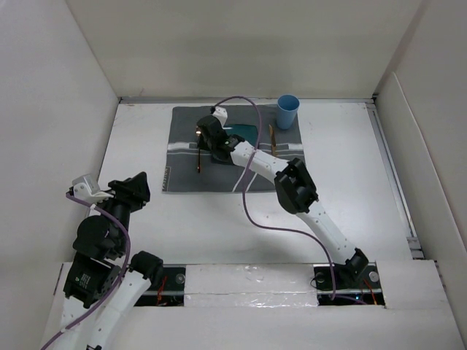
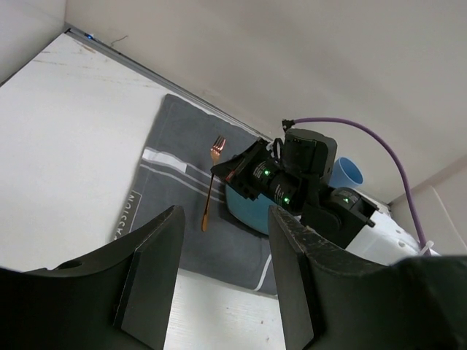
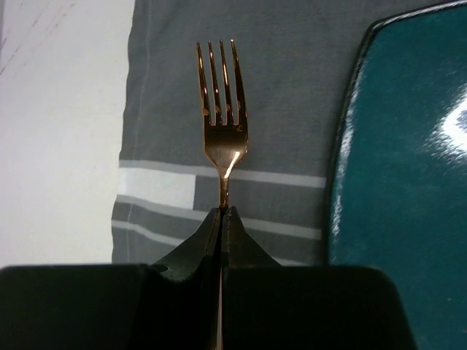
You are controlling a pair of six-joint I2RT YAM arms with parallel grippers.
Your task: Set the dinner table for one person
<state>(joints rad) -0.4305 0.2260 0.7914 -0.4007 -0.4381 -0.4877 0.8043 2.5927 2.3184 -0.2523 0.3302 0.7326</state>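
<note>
A grey striped placemat point(image 1: 182, 171) lies at the back of the white dinner table point(image 1: 350, 168). On it sits a teal plate point(image 3: 408, 182), partly hidden under my right arm in the top view. My right gripper point(image 3: 222, 211) is shut on the neck of a copper fork point(image 3: 222, 109), which sits just left of the plate with its tines pointing away. In the left wrist view the fork point(image 2: 210, 191) slants over the mat beside the plate point(image 2: 248, 215). My left gripper point(image 2: 225, 215) stands open and empty over the near left table, well short of the mat.
A light blue cup point(image 1: 287, 111) stands at the mat's back right corner. A slim copper utensil point(image 1: 271, 137) lies right of the plate. White walls close the table on three sides. A purple cable point(image 1: 252, 211) loops off the right arm.
</note>
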